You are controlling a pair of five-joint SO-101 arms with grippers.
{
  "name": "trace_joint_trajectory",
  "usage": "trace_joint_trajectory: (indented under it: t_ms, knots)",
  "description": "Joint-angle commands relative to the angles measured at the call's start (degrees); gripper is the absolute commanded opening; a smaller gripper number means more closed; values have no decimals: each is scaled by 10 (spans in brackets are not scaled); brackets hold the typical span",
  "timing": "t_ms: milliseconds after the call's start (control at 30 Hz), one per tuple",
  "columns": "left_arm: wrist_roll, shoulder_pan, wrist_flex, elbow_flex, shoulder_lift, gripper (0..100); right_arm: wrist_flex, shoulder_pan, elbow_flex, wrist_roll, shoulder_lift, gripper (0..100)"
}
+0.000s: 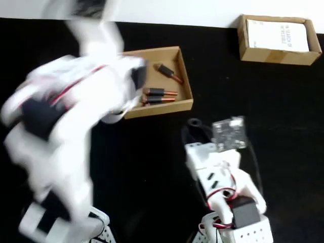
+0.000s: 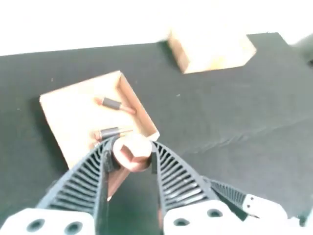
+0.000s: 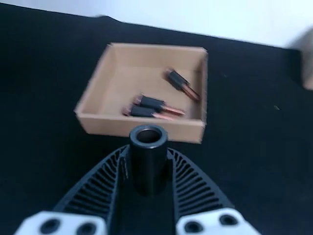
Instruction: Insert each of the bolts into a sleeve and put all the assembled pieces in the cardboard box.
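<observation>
My left gripper (image 2: 131, 148) is shut on a copper bolt (image 2: 132, 156), whose hex head faces the camera. It hovers well above the height of the open cardboard box (image 2: 73, 115). My right gripper (image 3: 147, 159) is shut on a black sleeve (image 3: 148, 144), held upright with its open bore up, on the near side of the box (image 3: 142, 127). Three assembled pieces lie in the box (image 1: 183, 76): one (image 1: 168, 72) apart at the back, two (image 1: 160, 96) side by side. The left arm (image 1: 71, 116) looms blurred over the box's left half. The right gripper (image 1: 195, 126) sits below the box.
A second cardboard box (image 1: 276, 53) holding a white sheet stands at the far right by the black mat's edge. The right arm's base (image 1: 233, 212) occupies the lower right. Bare black mat lies between the two boxes.
</observation>
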Motion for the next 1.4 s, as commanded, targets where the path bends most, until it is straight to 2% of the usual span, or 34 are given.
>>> trace_joint_trajectory:
  t_ms: [0, 200, 300, 367, 533, 767, 967, 1267, 1367]
  knots:
    - [34, -3, -33, 12, -59, 9, -62, -28, -7, 4, 33, 8]
    - [148, -95, -191, 74, -78, 9, -182, -29, -7, 4, 81, 8]
    - [185, -85, -205, 99, -78, 9, -230, -33, -7, -26, 108, 8]
    - [199, -51, -205, 123, -78, 9, -250, -41, -7, -44, 127, 8]
    - [200, 8, -225, 195, -78, 9, -298, -73, -7, -47, 170, 8]
    - [201, 54, -351, 322, -78, 9, -320, -77, -16, -48, 189, 8]
    - [200, 80, -421, 395, -79, 9, -320, -77, -27, -48, 189, 8]
    - [198, 88, -420, 412, -79, 9, -320, -74, -27, -48, 189, 8]
    - [198, 89, -397, 412, -79, 9, -320, -74, -27, -48, 188, 8]
